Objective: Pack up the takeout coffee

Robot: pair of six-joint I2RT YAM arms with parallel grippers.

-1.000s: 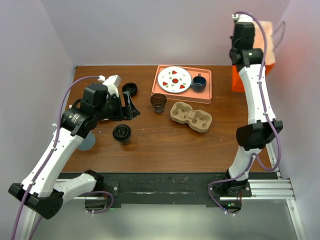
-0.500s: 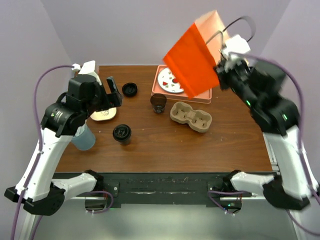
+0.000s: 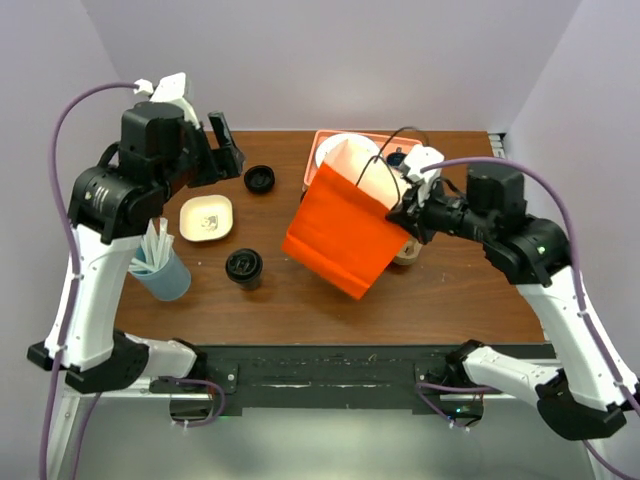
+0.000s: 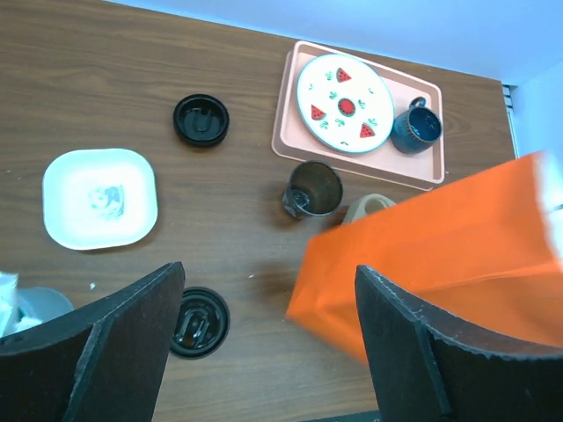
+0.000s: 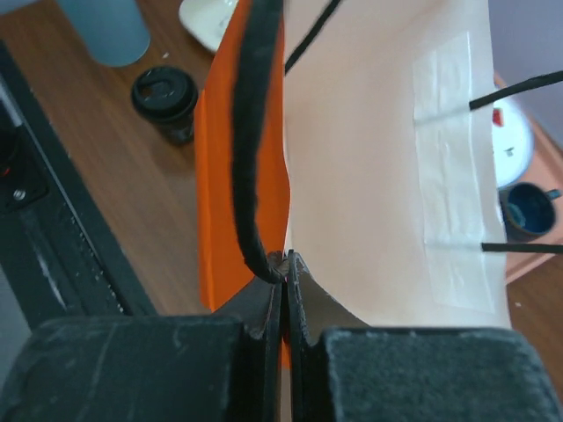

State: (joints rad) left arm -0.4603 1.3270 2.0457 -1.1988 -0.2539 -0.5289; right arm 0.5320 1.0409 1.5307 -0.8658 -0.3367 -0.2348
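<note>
The takeout coffee (image 3: 244,266), a dark cup with a round black lid, stands on the table left of centre; it also shows in the left wrist view (image 4: 200,321) and the right wrist view (image 5: 164,95). My right gripper (image 3: 408,212) is shut on the rim of an orange paper bag (image 3: 340,235) by its black cord handle, seen close in the right wrist view (image 5: 286,264). The bag hangs tilted over the table's middle, just right of the coffee. My left gripper (image 3: 222,150) is open and empty, high over the back left, with the coffee below its left finger.
A flat black disc (image 3: 259,179) lies at the back. A white square dish (image 3: 206,218) and a pale blue cup of straws (image 3: 163,270) are at the left. An open brown cup (image 4: 313,188), a pink tray (image 4: 283,141) with plate and blue mug (image 4: 419,129), and a cardboard carrier (image 4: 369,207) sit by the bag.
My right arm has swung the orange bag from the back right corner, through the air, down over the table's middle. My left arm has risen and drawn back to the left.
</note>
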